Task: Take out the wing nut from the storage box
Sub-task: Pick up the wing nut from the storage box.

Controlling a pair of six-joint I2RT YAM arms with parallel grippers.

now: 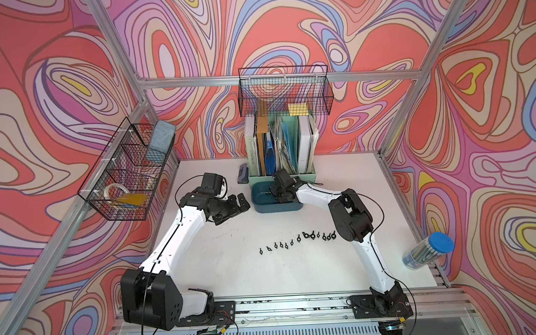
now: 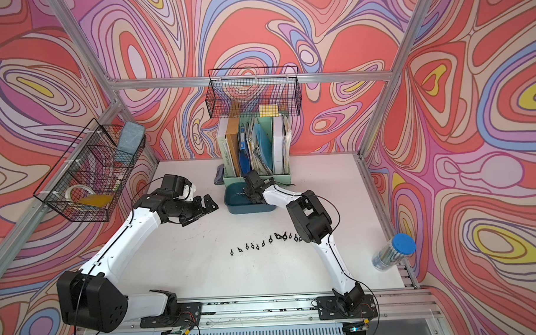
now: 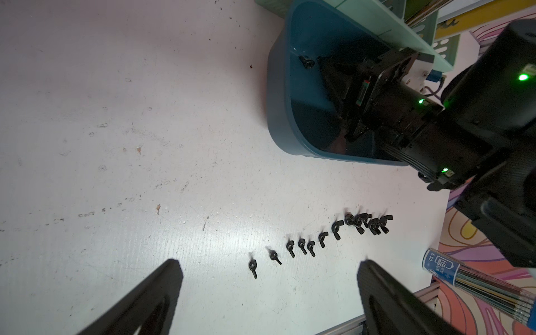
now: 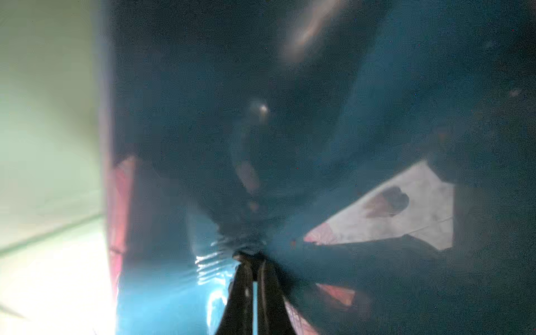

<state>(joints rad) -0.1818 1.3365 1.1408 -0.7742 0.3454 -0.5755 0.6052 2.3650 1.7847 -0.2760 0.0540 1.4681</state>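
Observation:
The dark teal storage box (image 1: 277,208) (image 2: 249,209) (image 3: 278,116) stands in front of the file holder. My right gripper (image 1: 277,194) (image 2: 251,196) (image 4: 251,256) reaches down into it, jaws shut, with a small dark lump pinched at the tips. In the left wrist view that lump shows as a black wing nut (image 3: 306,61) at the fingertips on the box floor. My left gripper (image 1: 239,210) (image 2: 205,212) (image 3: 269,265) hovers open and empty just left of the box.
Several black wing nuts (image 1: 297,241) (image 2: 266,240) (image 3: 322,237) lie in a row on the white table. The mint-green file holder (image 1: 280,174) stands behind the box, beside a small grey device (image 1: 243,174). Black wire baskets (image 1: 284,91) (image 1: 122,173) hang above. A pencil tube (image 1: 427,251) stands near the right edge.

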